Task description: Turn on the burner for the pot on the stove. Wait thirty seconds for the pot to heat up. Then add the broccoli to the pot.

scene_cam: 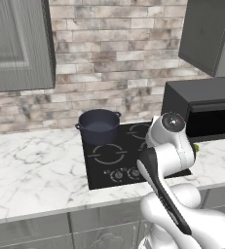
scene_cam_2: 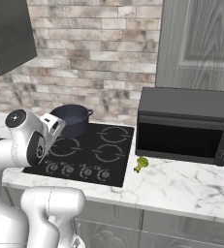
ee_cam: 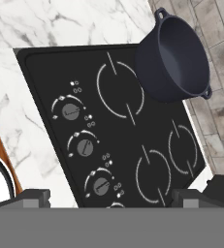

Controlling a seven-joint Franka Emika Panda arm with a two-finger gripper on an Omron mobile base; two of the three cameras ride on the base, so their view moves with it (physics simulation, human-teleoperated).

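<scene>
**Pot on rear burner, pincer open above the knobs**

One pot (scene_cam: 99, 126) is sitting on the stove's (scene_cam_2: 91, 160) rear ring, the one farther from the microwave (scene_cam_2: 184, 126), lidless, nothing showing inside. Three rings are showing on the glass; four knobs (scene_cam_2: 76, 170) are lining the front edge in the right base view. One broccoli (scene_cam_2: 141, 164) floret is lying on the marble counter (scene_cam: 36, 165) just beside the stove, in front of the microwave. The pincer (ee_cam: 111, 196) is hanging open over the knob row, fingertips (ee_cam: 33, 197) spread wide, gripping nothing. Pot is sitting well apart from it, past the near ring.
</scene>
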